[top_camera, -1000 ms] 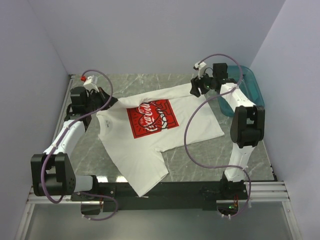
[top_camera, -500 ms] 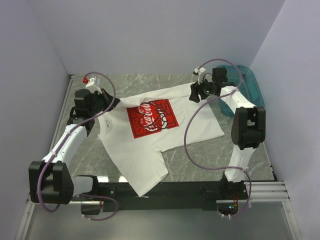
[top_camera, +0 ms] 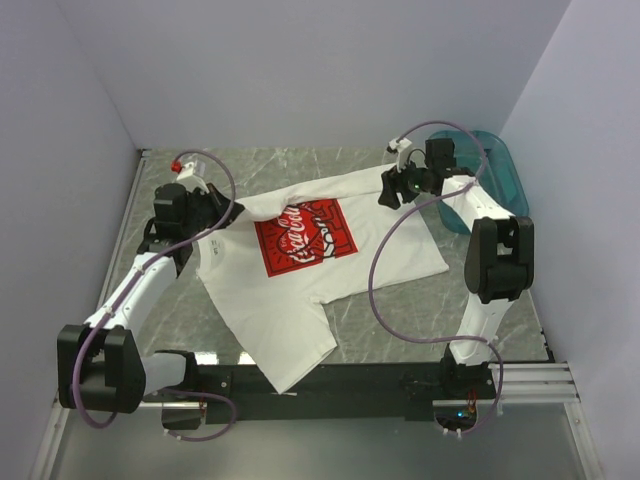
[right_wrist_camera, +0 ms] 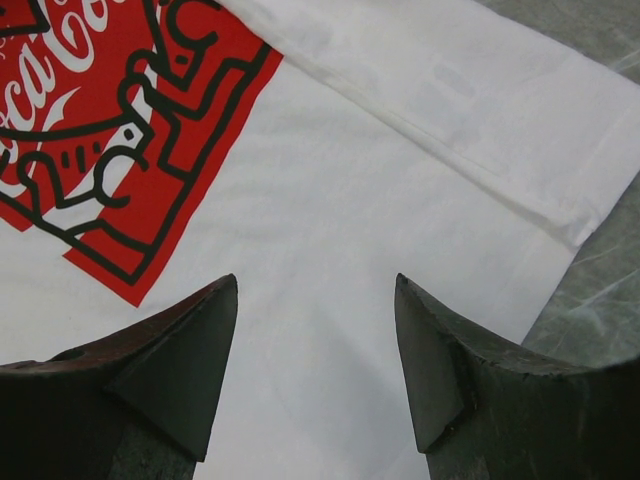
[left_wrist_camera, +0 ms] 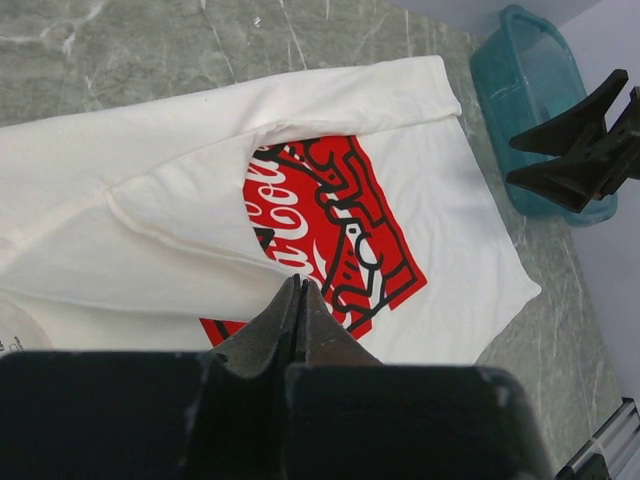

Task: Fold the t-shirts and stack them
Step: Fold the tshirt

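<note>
One white t-shirt [top_camera: 290,300] with a red Coca-Cola print [top_camera: 303,236] lies spread on the marble table, its left sleeve folded in over the print's top edge. My left gripper [top_camera: 226,214] hovers at the shirt's far left corner. Its jaws are shut, and in the left wrist view white cloth of the shirt [left_wrist_camera: 440,200] shows held between their tips. My right gripper [top_camera: 389,188] stands open over the shirt's far right part. The right wrist view shows plain white cloth [right_wrist_camera: 330,180] beneath the open gripper [right_wrist_camera: 316,282], with the print to the left.
A teal basin [top_camera: 497,170] stands at the back right corner, beside the right arm; it also shows in the left wrist view as the teal basin [left_wrist_camera: 535,90]. The shirt's near end hangs over the table's front edge [top_camera: 380,362]. Walls close in on three sides.
The left gripper has drifted slightly nearer and to the right along the shirt's left edge. The right gripper has shifted a little. The shirt lies as before.
</note>
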